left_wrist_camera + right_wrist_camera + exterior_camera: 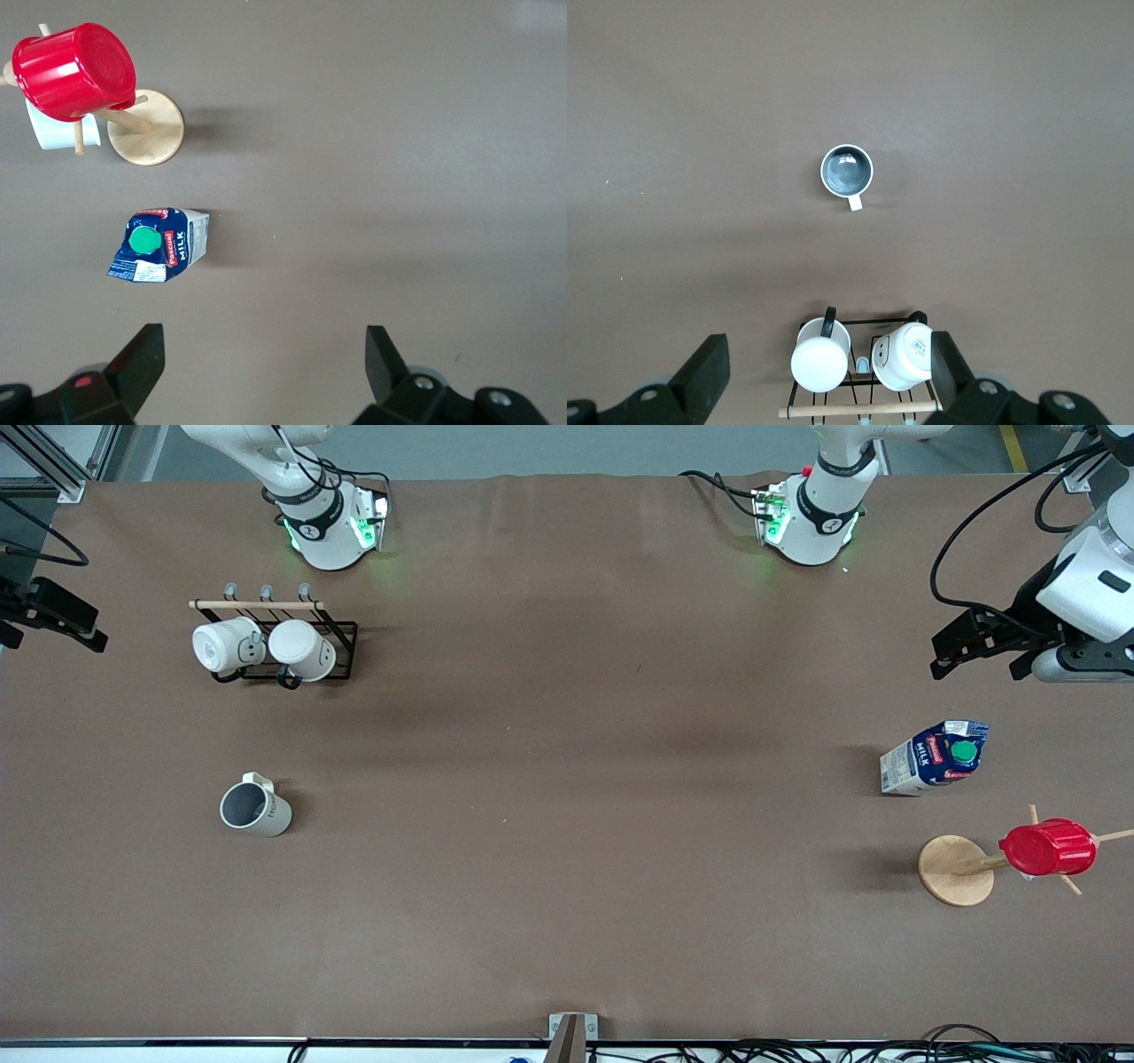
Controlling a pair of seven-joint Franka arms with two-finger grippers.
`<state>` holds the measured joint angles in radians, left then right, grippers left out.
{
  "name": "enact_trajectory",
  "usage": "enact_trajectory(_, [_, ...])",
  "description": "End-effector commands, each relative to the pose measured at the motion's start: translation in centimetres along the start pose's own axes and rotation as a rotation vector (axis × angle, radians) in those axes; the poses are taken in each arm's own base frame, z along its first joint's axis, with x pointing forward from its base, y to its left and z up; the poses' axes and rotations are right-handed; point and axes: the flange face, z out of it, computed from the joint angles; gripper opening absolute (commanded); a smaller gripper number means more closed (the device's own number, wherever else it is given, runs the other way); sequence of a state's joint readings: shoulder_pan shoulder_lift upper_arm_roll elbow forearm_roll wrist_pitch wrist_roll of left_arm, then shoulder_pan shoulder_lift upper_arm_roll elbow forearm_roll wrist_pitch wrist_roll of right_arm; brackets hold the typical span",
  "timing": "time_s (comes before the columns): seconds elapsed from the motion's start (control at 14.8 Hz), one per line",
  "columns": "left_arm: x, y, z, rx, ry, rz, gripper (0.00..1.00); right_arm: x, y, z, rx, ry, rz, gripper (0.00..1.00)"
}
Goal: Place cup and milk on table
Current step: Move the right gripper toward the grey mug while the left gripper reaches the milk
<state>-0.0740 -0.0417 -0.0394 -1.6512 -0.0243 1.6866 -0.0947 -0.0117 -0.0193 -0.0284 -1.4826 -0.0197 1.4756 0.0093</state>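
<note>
The cup [255, 808] [847, 171], off-white with a grey inside, stands upright on the brown table [567, 779] toward the right arm's end. The blue-and-white milk [935, 757] [159, 245] carton with a green cap stands on the table toward the left arm's end. My left gripper [939, 657] [266, 354] hangs open high over bare table beside the milk, nothing between its fingers. My right gripper [84, 629] [828, 354] is open and empty, high over the mug rack, well apart from the cup.
A black wire rack [341, 638] with a wooden bar holds two white mugs [229, 645] [303, 650] near the right arm's base. A wooden mug tree [955, 870] carrying a red ribbed cup [1047, 847] [75, 71] stands nearer the front camera than the milk.
</note>
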Motion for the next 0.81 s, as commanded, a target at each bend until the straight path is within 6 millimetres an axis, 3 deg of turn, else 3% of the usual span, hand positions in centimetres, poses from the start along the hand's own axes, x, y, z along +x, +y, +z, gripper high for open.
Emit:
enact_trajectory(0.0, [-0.7,-0.1,-0.6,0.002,0.004,0.008,1.0,0.0,0.1,-0.3,0.004,-0.003,0.009,1.0])
enact_trajectory(0.34, [-0.6,-0.2,-0.2,-0.003,-0.002,0.002,0.99,0.0,0.1,-0.3,0.004,-0.003,0.009,1.0])
enact_trajectory(0.61, [0.0,-1.6,0.8,0.003,-0.016,-0.017,1.0,0.2,0.1,0.0,0.004,-0.006,0.007,1.0])
enact_trajectory(0.75, [0.7,-3.0,2.1,0.007,-0.035,-0.019,1.0,1.8,0.0,2.5,0.003,-0.043,0.0,1.0])
